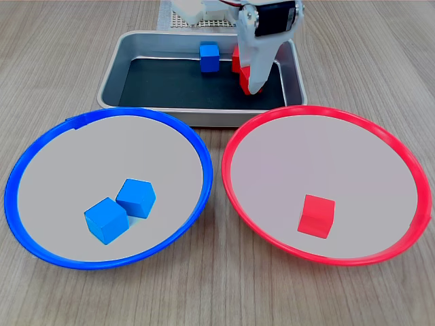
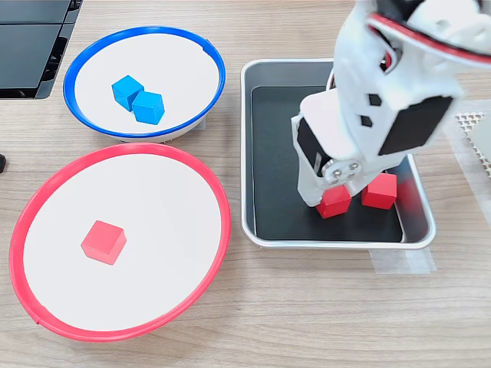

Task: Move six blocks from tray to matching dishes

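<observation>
Pale wood-grain counter under even, soft light

The counter (image 1: 217, 299) fills both exterior views, its grey-brown grain running across the frame. At the upper left of the second exterior view lies a dark flat object (image 2: 31, 46), perhaps a keyboard or panel. A white perforated mat (image 2: 477, 134) shows at that frame's right edge.

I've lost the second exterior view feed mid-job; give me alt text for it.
The gripper is down in the tray over one red block, with another red block just beside. The blue-rimmed dish holds two blue blocks; the red-rimmed dish holds one red block.
</observation>
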You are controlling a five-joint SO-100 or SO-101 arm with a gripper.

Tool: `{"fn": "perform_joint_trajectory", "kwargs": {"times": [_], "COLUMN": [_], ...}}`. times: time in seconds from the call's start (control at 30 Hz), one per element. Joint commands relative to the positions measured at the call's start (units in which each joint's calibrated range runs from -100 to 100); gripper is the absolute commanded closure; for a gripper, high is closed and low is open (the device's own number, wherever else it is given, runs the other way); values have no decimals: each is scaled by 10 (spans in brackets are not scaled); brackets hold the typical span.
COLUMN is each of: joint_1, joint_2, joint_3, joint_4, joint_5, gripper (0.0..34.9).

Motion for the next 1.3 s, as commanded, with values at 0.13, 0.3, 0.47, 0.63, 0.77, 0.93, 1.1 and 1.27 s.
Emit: {"fn": "perform_joint_trajectory", "kwargs": {"times": [0.13,0.3,0.47,0.63,0.77,0.93,1.1,1.27], "joint_1": [38,9,-17,-11,10,59,83,62], "joint_2": [58,203,285,250,134,-15,-132,-206], "joint_3": [-375,-588,-597,-555,-450,-265,-50,77], "joint_4": [146,113,45,62,130,193,171,132], "joint_5": [-19,-22,14,35,61,80,92,179], "gripper": [347,346,232,135,314,347,347,292]}}
